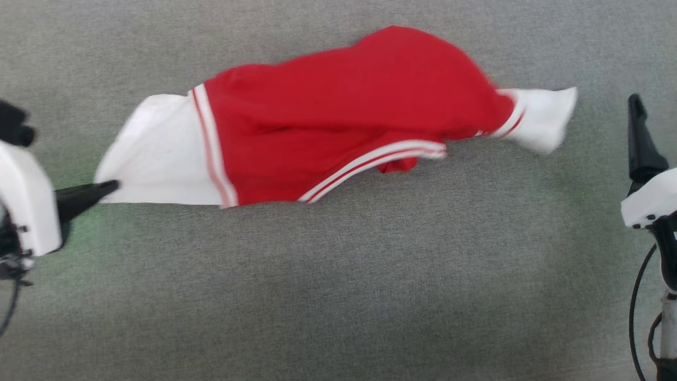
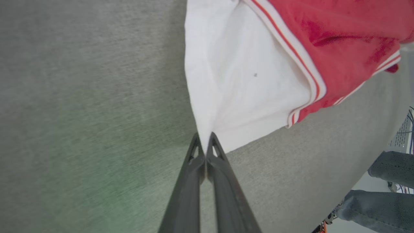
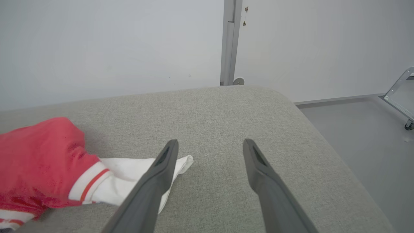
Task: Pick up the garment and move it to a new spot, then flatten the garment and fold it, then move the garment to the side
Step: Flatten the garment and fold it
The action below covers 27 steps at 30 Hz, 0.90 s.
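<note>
The left gripper point(image 2: 204, 137) is clamped on the garment point(image 1: 338, 116), fingers pressed together on the corner of a white sleeve point(image 2: 239, 84) right at their tips; beyond the tips the sleeve fans out, then comes the striped trim point(image 2: 300, 68), then the red body, stretched away over the grey padded surface point(image 1: 370, 291); the right gripper point(image 3: 210, 144) holds nothing, its fingers wide apart above the surface; the other sleeve point(image 3: 129, 178) lies partly behind its left finger; far ahead stands a pale wall point(image 3: 113, 48).
</note>
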### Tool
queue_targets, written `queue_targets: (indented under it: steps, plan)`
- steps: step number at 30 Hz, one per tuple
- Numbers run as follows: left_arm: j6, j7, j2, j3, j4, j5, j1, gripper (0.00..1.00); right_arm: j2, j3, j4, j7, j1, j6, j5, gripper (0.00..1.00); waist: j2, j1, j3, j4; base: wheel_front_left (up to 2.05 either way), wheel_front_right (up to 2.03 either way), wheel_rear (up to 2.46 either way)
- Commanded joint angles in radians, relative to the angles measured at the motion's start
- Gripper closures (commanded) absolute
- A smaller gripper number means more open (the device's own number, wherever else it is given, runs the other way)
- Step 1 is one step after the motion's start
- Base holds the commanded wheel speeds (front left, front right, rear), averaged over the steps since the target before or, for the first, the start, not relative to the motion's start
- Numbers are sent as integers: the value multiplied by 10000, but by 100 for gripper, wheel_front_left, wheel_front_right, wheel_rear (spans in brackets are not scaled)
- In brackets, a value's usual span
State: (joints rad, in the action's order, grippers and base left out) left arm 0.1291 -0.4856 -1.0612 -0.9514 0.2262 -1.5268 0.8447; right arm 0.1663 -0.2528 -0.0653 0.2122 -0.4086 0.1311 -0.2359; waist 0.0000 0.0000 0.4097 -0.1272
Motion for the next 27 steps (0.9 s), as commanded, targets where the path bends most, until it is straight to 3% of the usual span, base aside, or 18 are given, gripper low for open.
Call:
queue_targets:
  steps: [1,7,8,9,10,14,20,27]
  plan:
    - [17,256,-223,54,181,97,-247,100,94,111,65,101,149,-8,-56,0,0,0,-47,69,0,0,0]
    - [17,941,91,93,342,69,-448,100,268,477,167,391,301,-8,-194,0,0,0,-122,177,0,0,0]
    - [17,1113,194,113,390,147,-443,69,357,618,185,470,322,-8,-195,0,0,0,-141,204,0,0,0]
    - [17,1265,295,119,440,182,-432,15,420,787,212,562,339,-8,-287,0,0,0,-153,222,0,0,0]
    - [17,1426,380,111,444,278,-419,0,527,952,234,697,380,-8,-329,0,0,0,-166,229,0,0,0]
    - [18,2480,527,132,550,975,-410,0,1169,1798,351,1537,702,-9,-479,0,0,0,-195,295,0,0,0]
    - [9,4966,862,104,954,2336,-835,0,2405,2993,605,2809,869,-9,-726,0,0,0,-142,569,0,0,0]
    - [-550,6850,1558,-12,598,3297,-1519,0,3411,3988,136,3650,198,-9,-1053,0,0,0,64,1198,0,0,0]
